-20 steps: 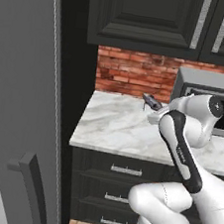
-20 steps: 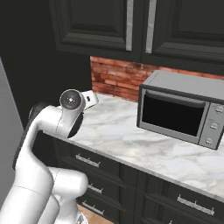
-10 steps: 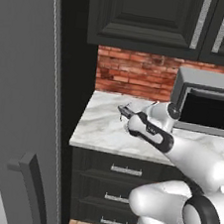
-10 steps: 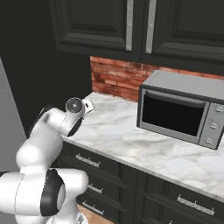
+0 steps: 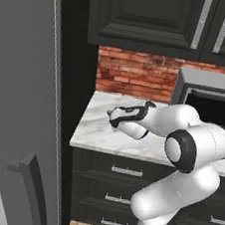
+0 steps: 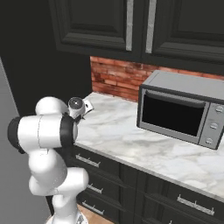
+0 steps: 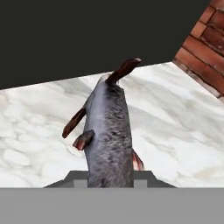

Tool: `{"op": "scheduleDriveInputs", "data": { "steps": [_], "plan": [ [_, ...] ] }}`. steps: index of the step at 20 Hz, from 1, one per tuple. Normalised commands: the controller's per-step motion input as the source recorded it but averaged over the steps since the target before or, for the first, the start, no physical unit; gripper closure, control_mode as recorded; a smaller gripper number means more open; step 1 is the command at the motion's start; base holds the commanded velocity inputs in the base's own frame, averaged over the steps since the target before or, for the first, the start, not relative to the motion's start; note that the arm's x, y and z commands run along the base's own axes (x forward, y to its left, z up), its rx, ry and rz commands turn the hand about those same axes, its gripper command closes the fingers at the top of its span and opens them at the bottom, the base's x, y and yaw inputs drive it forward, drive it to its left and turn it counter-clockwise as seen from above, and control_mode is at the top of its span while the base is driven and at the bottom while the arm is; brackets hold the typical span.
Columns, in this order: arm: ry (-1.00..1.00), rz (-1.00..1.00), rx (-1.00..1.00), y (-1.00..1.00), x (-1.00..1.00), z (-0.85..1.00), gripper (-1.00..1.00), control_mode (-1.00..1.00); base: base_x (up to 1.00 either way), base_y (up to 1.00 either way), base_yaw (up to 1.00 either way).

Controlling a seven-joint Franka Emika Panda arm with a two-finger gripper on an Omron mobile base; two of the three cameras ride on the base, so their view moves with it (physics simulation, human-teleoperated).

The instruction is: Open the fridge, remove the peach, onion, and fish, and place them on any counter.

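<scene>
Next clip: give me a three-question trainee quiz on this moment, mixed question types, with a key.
1. True or false: the gripper is shut on the fish.
2. Multiple choice: what surface lies beneath the fish in the hand view? A) a grey fridge shelf B) the marbled counter C) a wooden floor
3. Short answer: which appliance stands on the counter against the brick wall in the right base view?

Key
1. True. The fish sticks out from between the fingers.
2. B. White-grey marble shows all around the fish, with brick at the upper right.
3. The microwave, silver with a dark door and knobs on its right side.
</scene>
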Motion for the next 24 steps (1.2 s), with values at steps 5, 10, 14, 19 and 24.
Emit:
{"op": "scheduleDriveInputs", "data": {
  "steps": [5,10,14,19,24],
  "plan": [
    [0.11,-0.03,-0.11,0.00,0.63,-0.27,1.00,-1.00,0.00,0.00,0.00],
    [0.16,-0.04,-0.08,0.00,0.56,-0.27,1.00,-1.00,0.00,0.00,0.00],
    [0.16,-0.01,-0.02,0.00,0.67,-0.21,1.00,-1.00,0.00,0.00,0.00],
    [0.14,0.00,0.00,0.00,0.70,-0.17,1.00,-1.00,0.00,0.00,0.00],
    [0.07,0.00,-0.01,-0.02,0.13,-0.17,-1.00,-1.00,0.00,0.00,0.00]
  ]
}}
